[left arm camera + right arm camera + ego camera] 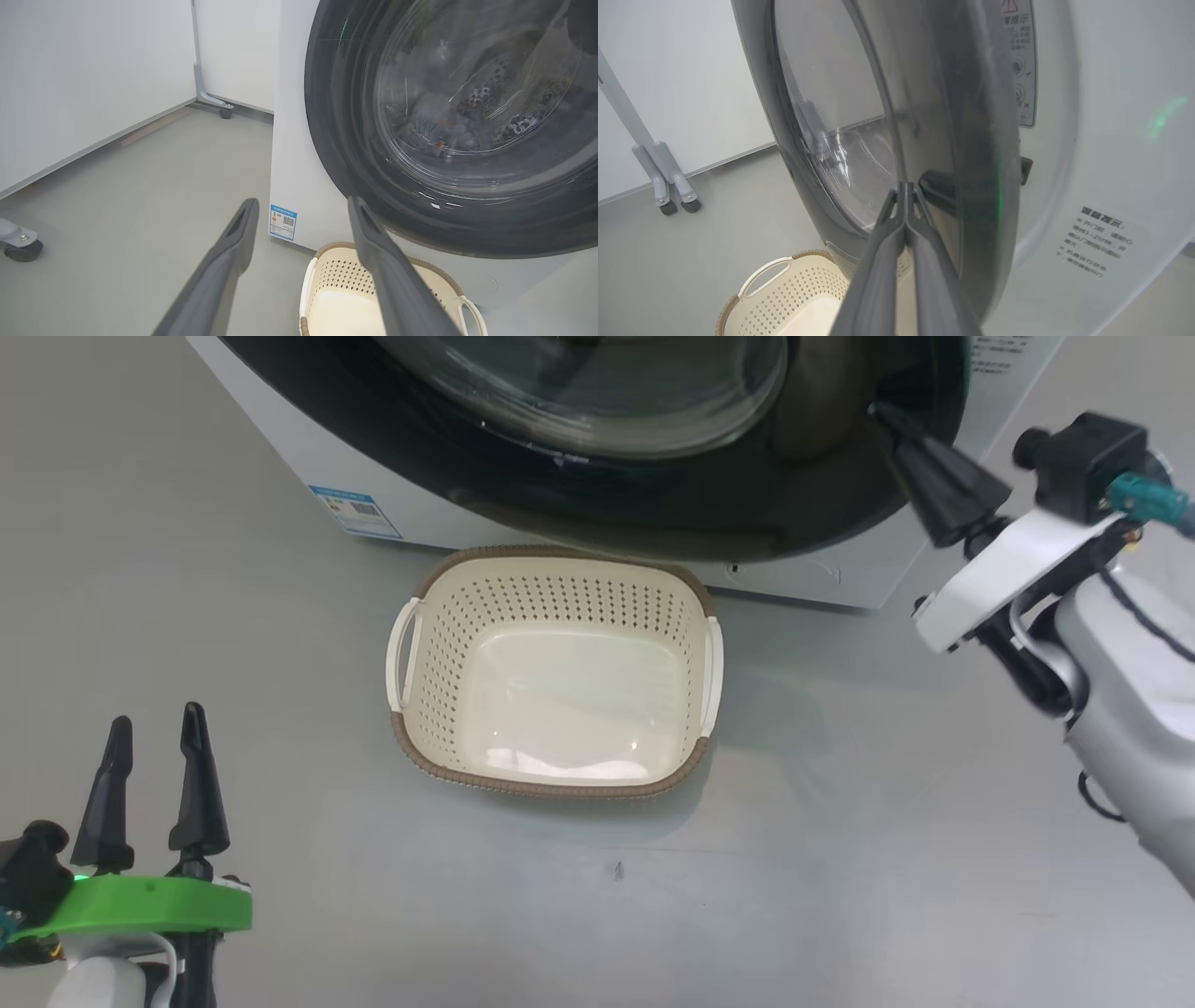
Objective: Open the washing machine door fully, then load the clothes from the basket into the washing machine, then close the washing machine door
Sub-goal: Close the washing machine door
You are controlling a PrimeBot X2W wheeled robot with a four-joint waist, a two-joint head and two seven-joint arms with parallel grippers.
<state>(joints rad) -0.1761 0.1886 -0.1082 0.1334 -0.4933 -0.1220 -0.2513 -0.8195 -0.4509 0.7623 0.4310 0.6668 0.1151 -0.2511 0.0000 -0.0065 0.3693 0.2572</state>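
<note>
The right gripper (pixel 906 186), shut and empty, rests its tips against the washing machine door (pixel 971 116), the left gripper (pixel 157 717) gapes empty near the bare basket (pixel 560 597), and the left wrist view catches clothes (pixel 430 130) behind the glass.

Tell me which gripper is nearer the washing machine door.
Right. The right gripper, shut, is at the washing machine door; the left gripper is open over the floor, left of the basket.
</note>
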